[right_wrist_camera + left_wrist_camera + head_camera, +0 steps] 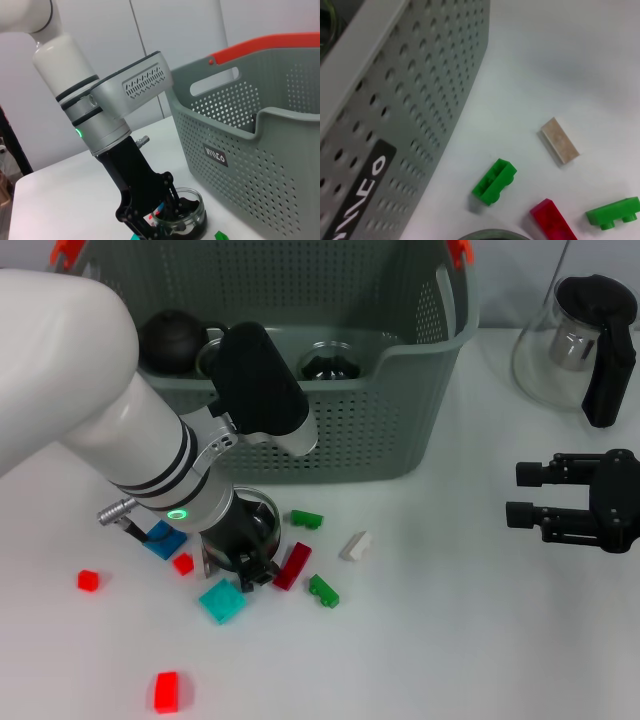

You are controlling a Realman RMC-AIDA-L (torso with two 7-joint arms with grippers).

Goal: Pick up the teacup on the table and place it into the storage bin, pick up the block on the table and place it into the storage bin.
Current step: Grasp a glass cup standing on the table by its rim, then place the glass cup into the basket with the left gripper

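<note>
The teacup [266,524] is clear glass and stands on the table just in front of the storage bin [400,420]. My left gripper [250,565] reaches down onto it. In the right wrist view its black fingers [167,186] straddle the teacup's [189,212] wall and are still closing on it, with the cup resting on the table. Several blocks lie around the cup: a dark red block [293,565], a green one [307,519], a white one [355,545] and a teal one [221,600]. My right gripper [515,493] hovers open and empty far to the right.
A glass teapot [580,340] with a black handle stands at the back right. The bin holds a dark round object [172,340] and a glass piece [330,362]. More blocks lie to the left: blue [163,538] and red [89,580], plus red [167,691] near the front edge.
</note>
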